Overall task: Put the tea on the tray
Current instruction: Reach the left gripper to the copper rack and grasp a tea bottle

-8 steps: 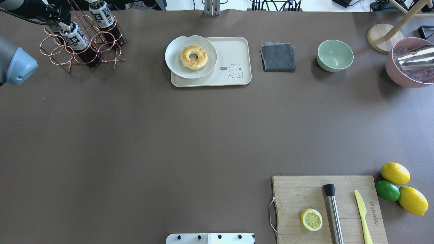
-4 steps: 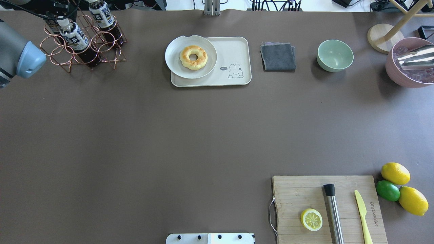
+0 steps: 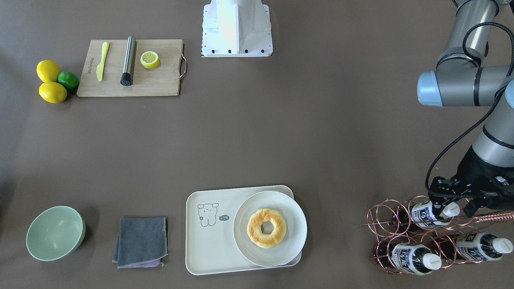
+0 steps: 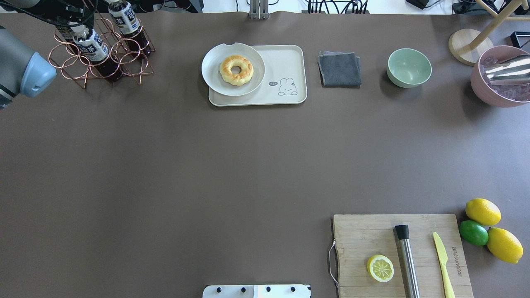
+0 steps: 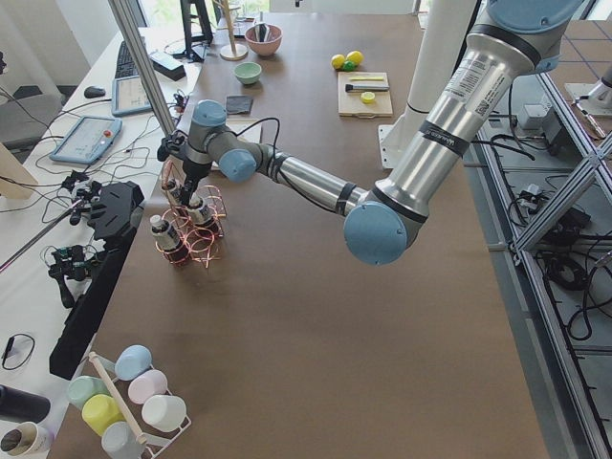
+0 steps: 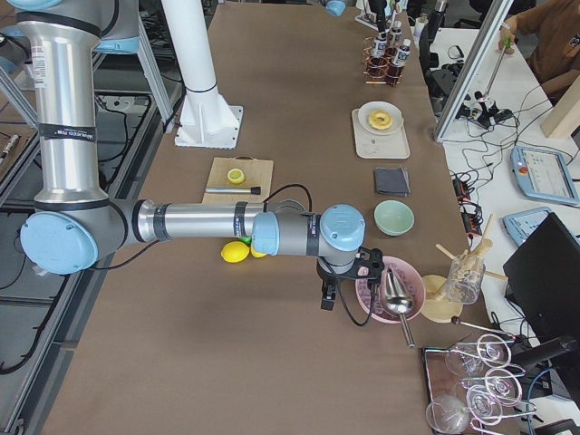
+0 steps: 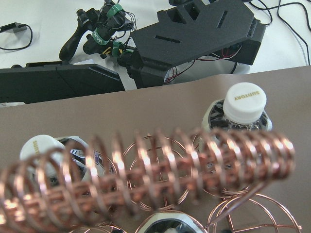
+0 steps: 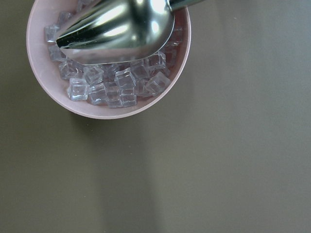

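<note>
Tea (image 3: pixel 425 212) stands upright in the copper rack (image 3: pixel 405 230), so each bottle stays put with its cap poking out, easy to grab. From the front, the left claw (image 3: pixel 457 200) hangs over the top bottle. Its fingers look wide, one on each side of the cap, holding nothing. The tray (image 3: pixel 209 245) sits well apart, with bare room beside the plate (image 3: pixel 249 249). From above, that claw is mostly cut off. From the right side, the right claw (image 6: pixel 337 288) hangs by the ice bowl (image 6: pixel 410 272); it is wide open. The left wrist view shows caps, no fingers.
</note>
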Controlling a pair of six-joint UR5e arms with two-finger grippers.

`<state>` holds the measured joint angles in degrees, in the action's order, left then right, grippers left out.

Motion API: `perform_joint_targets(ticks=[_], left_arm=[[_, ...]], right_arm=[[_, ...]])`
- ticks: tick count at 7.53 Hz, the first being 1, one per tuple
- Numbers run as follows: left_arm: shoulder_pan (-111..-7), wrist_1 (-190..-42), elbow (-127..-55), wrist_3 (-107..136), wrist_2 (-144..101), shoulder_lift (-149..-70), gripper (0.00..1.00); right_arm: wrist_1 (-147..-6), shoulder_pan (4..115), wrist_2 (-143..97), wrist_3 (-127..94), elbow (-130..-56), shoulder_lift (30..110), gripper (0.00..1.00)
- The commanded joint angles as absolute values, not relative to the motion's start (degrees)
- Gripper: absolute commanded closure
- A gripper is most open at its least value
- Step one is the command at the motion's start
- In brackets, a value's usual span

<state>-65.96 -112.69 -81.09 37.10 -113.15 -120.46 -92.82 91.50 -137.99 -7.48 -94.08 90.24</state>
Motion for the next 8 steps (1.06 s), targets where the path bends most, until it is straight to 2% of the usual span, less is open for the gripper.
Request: perform_joint_targets(ticks=[1,5,7,8], left_arm=[[-65.8,-114.0,-81.0,37.2,-113.3,-120.1,0.27],[-65.8,-114.1,-81.4,37.3,-115.1,-119.2,0.3],[-65.8,-114.1,-81.4,37.6,-115.4,-119.2,0.49],[-65.9,-114.0,-81.4,37.5,-115.4,-119.2,0.66]], right_arm=[[-92.8,91.5,-138.1,-7.5,-94.2,90.4,0.0],[-92.8,91.5,-138.1,-7.5,-94.6,90.9,0.0],[-92.7,91.5,-138.1,-7.5,-94.7,90.9,0.0],[-92.8,91.5,-138.1,-7.5,-94.7,90.8,0.0]])
